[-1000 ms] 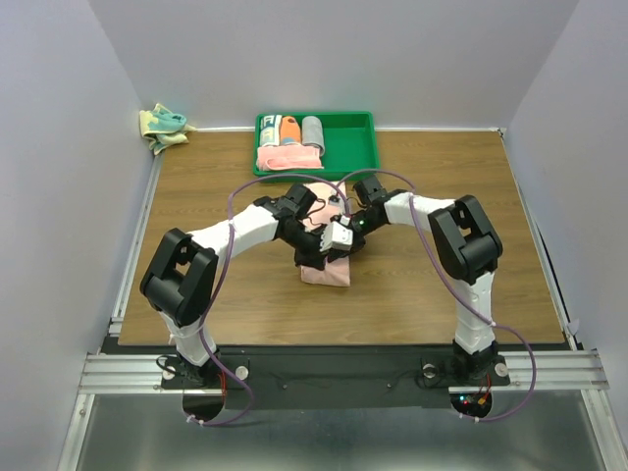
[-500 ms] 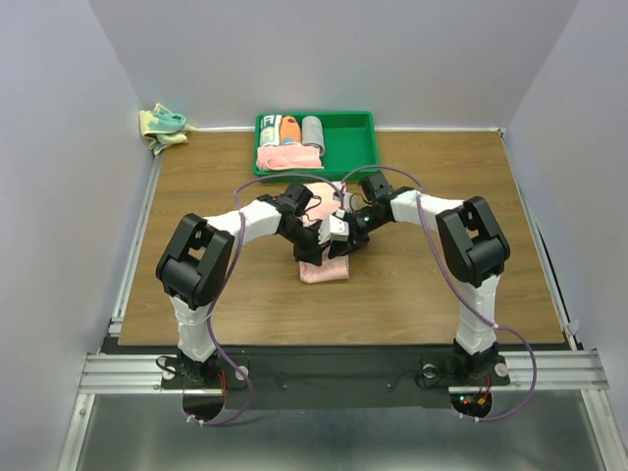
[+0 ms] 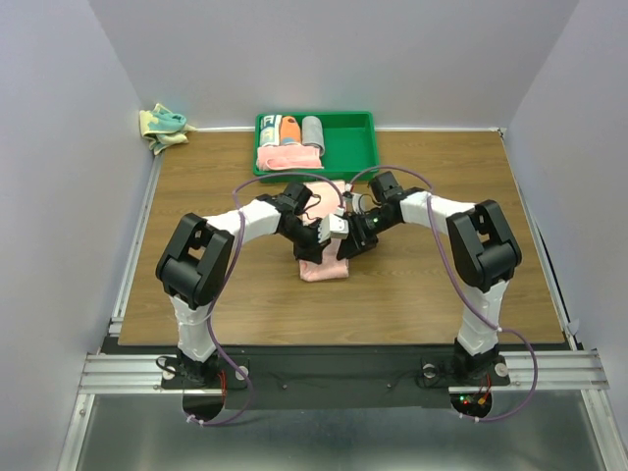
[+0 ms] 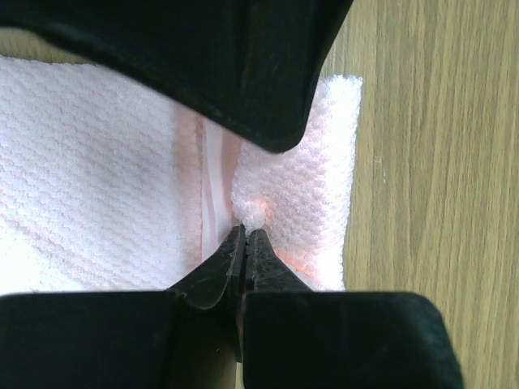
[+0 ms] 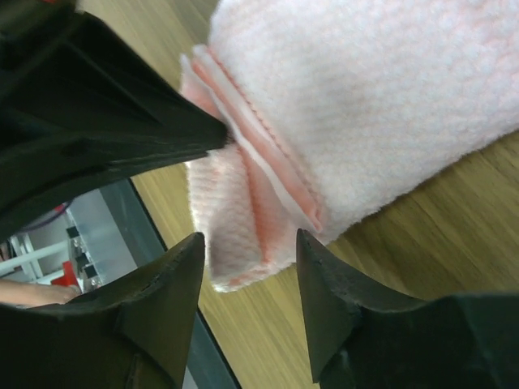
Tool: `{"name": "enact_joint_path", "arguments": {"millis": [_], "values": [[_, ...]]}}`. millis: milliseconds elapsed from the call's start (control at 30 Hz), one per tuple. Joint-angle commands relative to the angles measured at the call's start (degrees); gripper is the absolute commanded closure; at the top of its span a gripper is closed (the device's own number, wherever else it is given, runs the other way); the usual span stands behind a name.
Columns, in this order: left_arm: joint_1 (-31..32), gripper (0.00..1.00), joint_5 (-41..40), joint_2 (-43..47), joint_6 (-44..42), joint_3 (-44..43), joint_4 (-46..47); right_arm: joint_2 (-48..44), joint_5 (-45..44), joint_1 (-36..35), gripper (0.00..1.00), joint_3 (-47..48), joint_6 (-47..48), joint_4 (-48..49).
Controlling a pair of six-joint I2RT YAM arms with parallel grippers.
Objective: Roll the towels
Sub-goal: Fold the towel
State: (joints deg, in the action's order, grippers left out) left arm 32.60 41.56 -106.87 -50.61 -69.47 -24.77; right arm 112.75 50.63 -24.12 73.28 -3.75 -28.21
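Observation:
A pale peach-pink towel (image 3: 325,268) lies partly folded on the middle of the table, its layered edge showing in the right wrist view (image 5: 268,174). My left gripper (image 4: 246,231) is shut, pinching a small tuft of the pink towel (image 4: 97,194) near its right end. My right gripper (image 5: 250,243) stands open just off that towel's end, with nothing between its fingers. From above, the left gripper (image 3: 312,247) and the right gripper (image 3: 350,238) meet over the towel and hide its middle part. A teal towel with yellow edges (image 3: 162,126) lies crumpled at the back left.
A green tray (image 3: 355,149) at the back centre holds several rolled towels and a pink one. Bare wooden table (image 3: 442,285) surrounds the arms. Grey walls close in on both sides.
My right gripper has opened, let go of the pink towel and drawn back a little to the right. The left gripper stays pinched on the towel.

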Motion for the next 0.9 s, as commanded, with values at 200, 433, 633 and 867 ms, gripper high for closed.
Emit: {"name": "enact_joint_path", "arguments": {"millis": [200, 433, 633, 867], "values": [[-0.34, 0.98, 0.36, -0.53, 0.07, -3.13, -1.06, 4.58, -7.91, -0.84, 0.60, -1.82, 6.21, -1.24], [-2.19, 0.75, -0.60, 0.52, -0.54, -1.99, -2.20, 7.04, -12.04, -1.02, 0.66, 0.02, 6.65, -1.32], [-6.75, 0.69, -5.69, 6.93, -5.89, 1.79, -4.22, 7.40, -14.59, -1.11, 0.68, -0.94, 7.44, -1.24], [-9.31, 0.58, -5.71, 14.83, -8.28, 3.02, -4.15, 7.57, -14.33, -1.11, 0.70, 0.11, 7.35, -1.24]]}}
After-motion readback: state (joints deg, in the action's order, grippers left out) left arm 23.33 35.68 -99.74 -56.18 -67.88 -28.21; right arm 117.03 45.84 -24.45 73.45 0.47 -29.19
